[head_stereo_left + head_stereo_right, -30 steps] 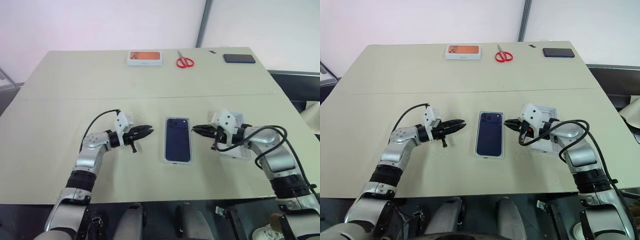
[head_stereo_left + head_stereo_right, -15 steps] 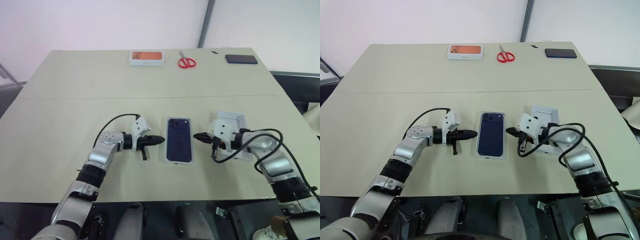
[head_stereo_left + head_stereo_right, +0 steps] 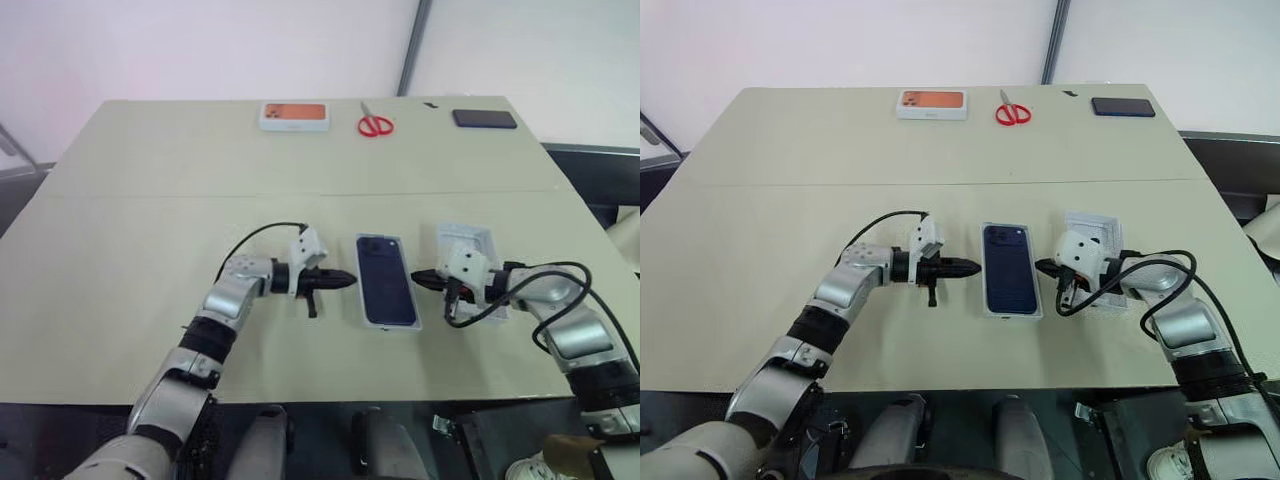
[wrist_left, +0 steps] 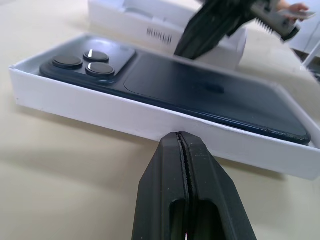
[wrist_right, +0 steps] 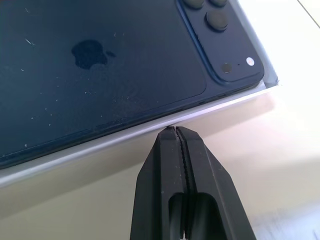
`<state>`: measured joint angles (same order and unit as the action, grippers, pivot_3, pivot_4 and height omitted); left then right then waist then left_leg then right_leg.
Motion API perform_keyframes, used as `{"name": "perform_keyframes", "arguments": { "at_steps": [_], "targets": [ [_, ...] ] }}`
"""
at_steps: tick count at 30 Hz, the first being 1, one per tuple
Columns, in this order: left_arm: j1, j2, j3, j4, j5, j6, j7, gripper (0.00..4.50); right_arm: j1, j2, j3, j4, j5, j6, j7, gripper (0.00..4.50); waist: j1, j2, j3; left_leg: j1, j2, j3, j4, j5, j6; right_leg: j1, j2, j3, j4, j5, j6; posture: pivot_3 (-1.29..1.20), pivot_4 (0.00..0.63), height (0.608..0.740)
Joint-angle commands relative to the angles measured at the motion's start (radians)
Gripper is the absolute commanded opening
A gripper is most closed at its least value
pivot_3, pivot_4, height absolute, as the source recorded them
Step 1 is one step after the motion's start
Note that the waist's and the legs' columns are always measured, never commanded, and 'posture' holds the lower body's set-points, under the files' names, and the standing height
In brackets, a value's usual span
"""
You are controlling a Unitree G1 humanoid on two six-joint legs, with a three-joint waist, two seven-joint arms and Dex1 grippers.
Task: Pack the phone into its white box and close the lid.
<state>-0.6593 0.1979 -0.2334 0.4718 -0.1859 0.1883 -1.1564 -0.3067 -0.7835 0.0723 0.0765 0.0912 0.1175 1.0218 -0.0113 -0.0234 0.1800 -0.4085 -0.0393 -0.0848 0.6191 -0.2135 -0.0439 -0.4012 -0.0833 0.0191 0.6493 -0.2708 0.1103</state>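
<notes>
From the head view I have both claws pinched shut and empty, the left claw point(image 3: 345, 279) and right claw point(image 3: 420, 279) flanking the white box point(image 3: 410, 324) on the tabletop point(image 3: 140, 200), I judge to square it. In the left wrist view the phone point(image 4: 170, 87) lies camera-up inside that tray. The lid point(image 3: 1092, 225) waits open just beyond my right claw.

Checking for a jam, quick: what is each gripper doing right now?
Left gripper: closed, holding nothing, tip at the white box side.
Right gripper: closed, holding nothing, tip at the box's opposite side.
</notes>
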Motion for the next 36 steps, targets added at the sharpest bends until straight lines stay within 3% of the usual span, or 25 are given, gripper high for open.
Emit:
{"name": "perform_keyframes", "arguments": {
  "at_steps": [1,23,36],
  "targets": [
    [-0.03,-0.04,-0.029,0.02,0.005,-0.031,-0.019,0.05,0.012,-0.016,-0.024,-0.017,0.016,-0.038,0.015,0.0,-0.001,0.0,0.0,0.0,0.0,0.0,0.0,0.0,0.0,0.0,0.0,0.0,0.0,0.0,0.0,0.0,0.15,0.74],
    [-0.059,-0.011,0.017,0.126,0.029,-0.118,0.015,0.05,0.035,-0.059,-0.042,-0.003,0.007,-0.056,0.05,0.0,-0.001,0.0,0.0,0.0,0.0,0.0,0.001,0.0,0.0,0.0,0.001,0.0,0.0,0.0,0.0,0.0,0.15,0.74],
    [-0.06,-0.025,0.027,0.155,0.035,-0.148,0.036,0.05,0.113,-0.118,-0.065,-0.141,0.085,0.022,0.126,0.0,-0.001,0.0,0.0,0.0,0.001,0.0,0.004,-0.002,0.002,0.002,0.001,0.0,0.0,0.0,0.0,0.0,0.15,0.74]
  ]
}}
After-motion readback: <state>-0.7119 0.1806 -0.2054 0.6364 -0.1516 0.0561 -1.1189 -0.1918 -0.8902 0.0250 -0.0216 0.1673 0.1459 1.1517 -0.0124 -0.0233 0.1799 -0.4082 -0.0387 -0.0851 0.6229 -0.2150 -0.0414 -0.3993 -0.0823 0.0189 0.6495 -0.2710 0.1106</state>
